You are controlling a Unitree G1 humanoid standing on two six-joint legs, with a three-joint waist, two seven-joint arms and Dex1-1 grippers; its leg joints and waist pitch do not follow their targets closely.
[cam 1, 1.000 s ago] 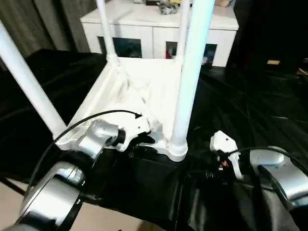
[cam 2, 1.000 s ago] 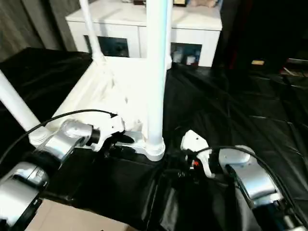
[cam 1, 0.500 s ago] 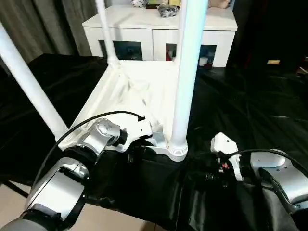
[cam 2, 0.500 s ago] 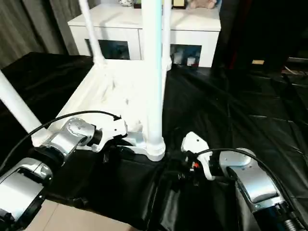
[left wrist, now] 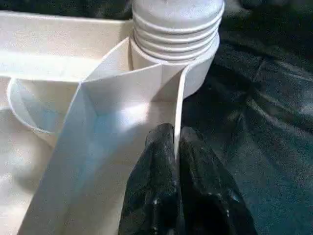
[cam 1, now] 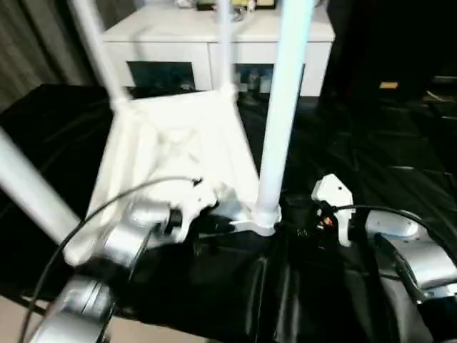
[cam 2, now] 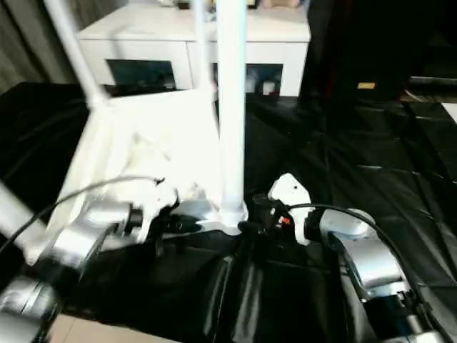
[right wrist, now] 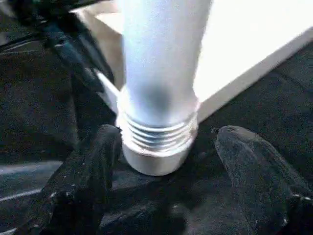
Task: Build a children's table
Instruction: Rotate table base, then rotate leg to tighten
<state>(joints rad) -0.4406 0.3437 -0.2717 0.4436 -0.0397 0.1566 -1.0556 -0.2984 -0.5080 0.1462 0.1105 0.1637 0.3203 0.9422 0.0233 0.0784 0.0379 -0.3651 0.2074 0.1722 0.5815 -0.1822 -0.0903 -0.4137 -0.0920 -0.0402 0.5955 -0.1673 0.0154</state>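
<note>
The children's table is lying upside down on the black-draped surface, its legs pointing up, in front of a white cabinet. The left gripper is pinching the thin raised rim near the corner, its fingers pressed together on it. The right gripper is sitting with its fingers spread wide on either side of the near leg, beside its threaded base and not touching it.
</note>
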